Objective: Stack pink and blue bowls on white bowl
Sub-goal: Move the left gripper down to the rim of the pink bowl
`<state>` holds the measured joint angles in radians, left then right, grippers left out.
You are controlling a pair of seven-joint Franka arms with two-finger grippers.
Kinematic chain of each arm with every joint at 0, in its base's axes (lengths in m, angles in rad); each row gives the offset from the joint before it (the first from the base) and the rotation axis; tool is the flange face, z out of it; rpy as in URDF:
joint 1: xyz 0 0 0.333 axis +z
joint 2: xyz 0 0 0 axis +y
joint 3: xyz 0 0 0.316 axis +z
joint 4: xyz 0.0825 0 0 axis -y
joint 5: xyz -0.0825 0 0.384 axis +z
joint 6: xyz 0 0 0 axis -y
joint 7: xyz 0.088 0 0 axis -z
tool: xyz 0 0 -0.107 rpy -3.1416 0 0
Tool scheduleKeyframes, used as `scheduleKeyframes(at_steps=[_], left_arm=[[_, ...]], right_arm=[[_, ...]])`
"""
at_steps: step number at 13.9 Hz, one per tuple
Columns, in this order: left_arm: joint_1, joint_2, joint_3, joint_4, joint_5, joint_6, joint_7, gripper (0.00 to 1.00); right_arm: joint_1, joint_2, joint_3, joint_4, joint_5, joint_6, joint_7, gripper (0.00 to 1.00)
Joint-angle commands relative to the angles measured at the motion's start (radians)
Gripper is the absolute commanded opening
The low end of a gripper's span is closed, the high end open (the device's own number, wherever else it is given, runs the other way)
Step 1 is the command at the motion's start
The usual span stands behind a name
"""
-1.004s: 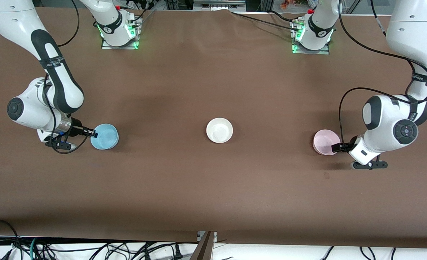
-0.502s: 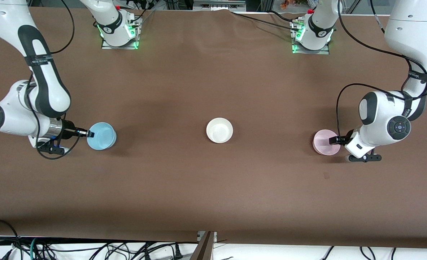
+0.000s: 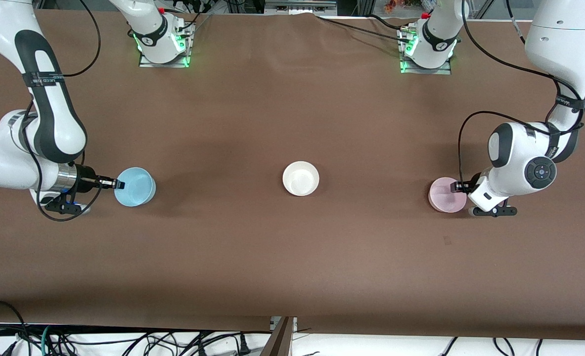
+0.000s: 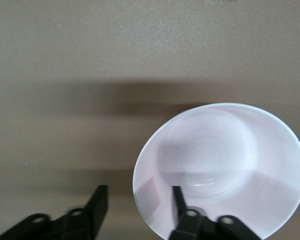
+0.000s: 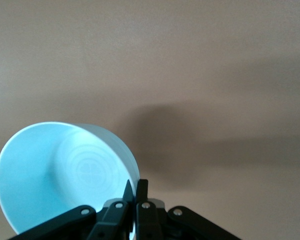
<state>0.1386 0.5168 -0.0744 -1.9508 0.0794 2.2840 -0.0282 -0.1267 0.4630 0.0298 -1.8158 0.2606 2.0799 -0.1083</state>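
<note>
The white bowl (image 3: 300, 178) stands upright at the middle of the table. My right gripper (image 3: 119, 184) (image 5: 136, 187) is shut on the rim of the light blue bowl (image 3: 135, 186) (image 5: 50, 170), which hangs tilted just above the table toward the right arm's end. The pale pink bowl (image 3: 445, 195) (image 4: 225, 160) rests on the table toward the left arm's end. My left gripper (image 3: 455, 187) (image 4: 138, 190) straddles its rim, open. One finger is inside the bowl and the other stands outside, apart from the wall.
A brown cloth covers the table (image 3: 292, 257). The two arm bases (image 3: 163, 47) (image 3: 428, 49) stand along the edge farthest from the front camera. Loose cables (image 3: 124, 341) hang below the nearest edge.
My right gripper has drawn the blue bowl toward the right arm's end of the table and tilted it. My left gripper has moved onto the pink bowl's rim and its fingers have narrowed.
</note>
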Motion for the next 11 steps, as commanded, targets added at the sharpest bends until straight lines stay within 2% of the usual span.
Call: scheduleKeyframes(at_steps=[1, 2, 4, 11], left_arm=[[0.006, -0.035, -0.004, -0.033, 0.02, 0.011, 0.017, 0.28], [0.007, -0.035, -0.004, -0.033, 0.02, 0.009, 0.016, 0.16], [0.006, -0.035, -0.004, -0.026, 0.02, 0.008, 0.016, 0.0], [-0.008, -0.035, -0.022, 0.019, 0.007, 0.005, -0.063, 0.0]], right_arm=[[-0.013, 0.006, 0.007, 0.049, 0.02, -0.056, -0.024, 0.0], [-0.011, 0.006, 0.007, 0.055, 0.02, -0.066, -0.024, 0.0], [-0.005, 0.006, 0.01, 0.075, 0.009, -0.089, -0.028, 0.0], [0.004, 0.008, 0.015, 0.098, 0.009, -0.126, -0.028, 0.0]])
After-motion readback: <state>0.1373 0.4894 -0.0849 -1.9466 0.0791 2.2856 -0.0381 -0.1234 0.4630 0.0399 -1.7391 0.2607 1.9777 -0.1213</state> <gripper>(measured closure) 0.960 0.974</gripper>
